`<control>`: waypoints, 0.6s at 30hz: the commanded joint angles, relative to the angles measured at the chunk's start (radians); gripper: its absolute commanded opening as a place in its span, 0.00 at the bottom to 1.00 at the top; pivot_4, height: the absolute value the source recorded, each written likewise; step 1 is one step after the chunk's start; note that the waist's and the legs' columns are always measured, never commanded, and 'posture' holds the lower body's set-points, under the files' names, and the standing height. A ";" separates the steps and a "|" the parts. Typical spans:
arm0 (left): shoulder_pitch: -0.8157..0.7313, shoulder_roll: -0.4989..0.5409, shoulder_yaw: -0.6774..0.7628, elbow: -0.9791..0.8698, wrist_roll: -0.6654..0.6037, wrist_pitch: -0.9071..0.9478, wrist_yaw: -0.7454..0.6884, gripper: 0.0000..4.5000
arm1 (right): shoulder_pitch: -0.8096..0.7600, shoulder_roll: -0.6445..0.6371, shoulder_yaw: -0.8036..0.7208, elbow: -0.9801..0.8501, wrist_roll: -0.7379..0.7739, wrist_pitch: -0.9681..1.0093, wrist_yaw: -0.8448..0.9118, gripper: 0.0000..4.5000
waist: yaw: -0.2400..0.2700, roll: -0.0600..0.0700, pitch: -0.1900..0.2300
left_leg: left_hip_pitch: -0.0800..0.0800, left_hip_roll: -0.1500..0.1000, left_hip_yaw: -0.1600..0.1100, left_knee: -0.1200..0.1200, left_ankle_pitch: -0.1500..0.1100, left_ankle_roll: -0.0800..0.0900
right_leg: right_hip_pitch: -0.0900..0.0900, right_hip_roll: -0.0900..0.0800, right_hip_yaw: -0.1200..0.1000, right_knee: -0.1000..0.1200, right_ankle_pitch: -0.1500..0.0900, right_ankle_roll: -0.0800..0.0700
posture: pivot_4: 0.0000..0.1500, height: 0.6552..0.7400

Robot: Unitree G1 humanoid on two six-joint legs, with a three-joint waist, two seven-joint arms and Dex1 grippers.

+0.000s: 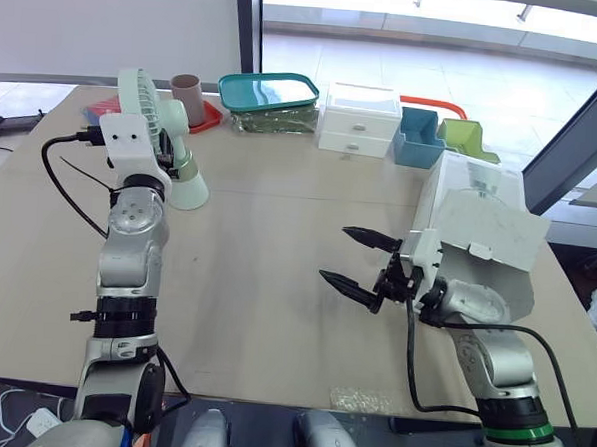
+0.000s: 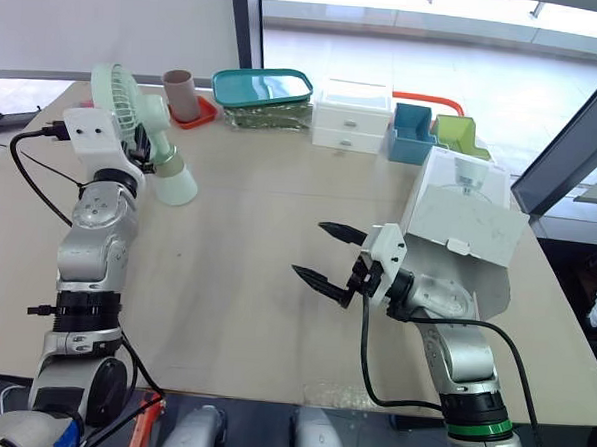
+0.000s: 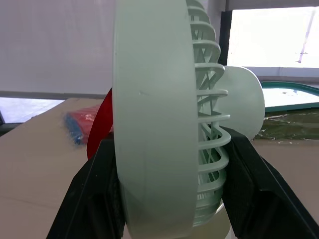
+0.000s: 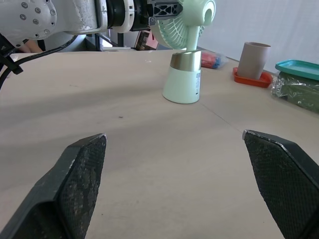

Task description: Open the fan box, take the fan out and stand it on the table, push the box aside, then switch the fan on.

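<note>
The pale green fan (image 1: 185, 183) stands with its base on the table at the back left, also seen across the table as the fan (image 4: 185, 74). My left gripper (image 3: 169, 194) is shut on the fan's round head (image 3: 154, 114), one black finger (image 3: 94, 199) on each side of the grille. The white fan box (image 1: 479, 218) lies at the right with its flap open. Just left of the box, my right gripper (image 1: 335, 253) hangs open over bare table with nothing between its fingers (image 4: 79, 174).
Along the back stand a brown cup (image 1: 188, 98) on a red dish, a teal tray (image 1: 269, 90), a white drawer unit (image 1: 360, 119), a blue bin (image 1: 419, 138) and a green bin (image 1: 467, 138). The table's right edge runs close behind the box.
</note>
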 commanded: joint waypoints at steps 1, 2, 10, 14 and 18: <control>0.016 0.047 -0.057 -0.144 -0.084 -0.067 -0.203 0.44 | -0.010 -0.019 0.009 -0.096 0.017 0.052 -0.016 1.00 | 0.000 0.000 0.000 | 0.000 0.000 0.000 0.000 0.000 0.000 | 0.000 0.000 0.000 0.000 0.000 0.000 | 1.00 1.00; 0.025 0.059 -0.070 -0.163 -0.117 -0.064 -0.266 0.44 | -0.014 -0.021 0.015 -0.112 0.019 0.075 -0.024 1.00 | 0.000 0.000 0.000 | -0.001 0.000 -0.001 0.000 0.000 0.000 | 0.000 0.000 -0.001 0.000 0.000 0.000 | 1.00 1.00; 0.027 0.083 -0.113 -0.222 -0.300 0.009 -0.518 0.44 | -0.062 -0.006 0.057 -0.214 -0.004 0.278 -0.170 1.00 | -0.003 0.000 0.000 | -0.001 0.000 -0.003 0.000 0.000 -0.001 | 0.000 0.000 -0.002 0.000 0.000 0.000 | 1.00 1.00; 0.020 0.095 -0.150 -0.227 -0.337 0.039 -0.600 0.44 | -0.091 0.021 0.064 -0.262 -0.006 0.381 -0.268 1.00 | -0.002 0.000 0.000 | -0.001 0.001 -0.003 0.000 0.000 -0.001 | -0.001 0.001 -0.003 0.000 0.000 -0.001 | 1.00 1.00; 0.016 0.104 -0.165 -0.220 -0.365 0.065 -0.652 0.44 | -0.110 0.046 0.062 -0.291 -0.010 0.456 -0.349 1.00 | -0.001 0.000 0.000 | -0.002 0.000 -0.003 0.000 0.000 -0.001 | 0.000 0.000 -0.003 0.000 0.000 -0.001 | 1.00 1.00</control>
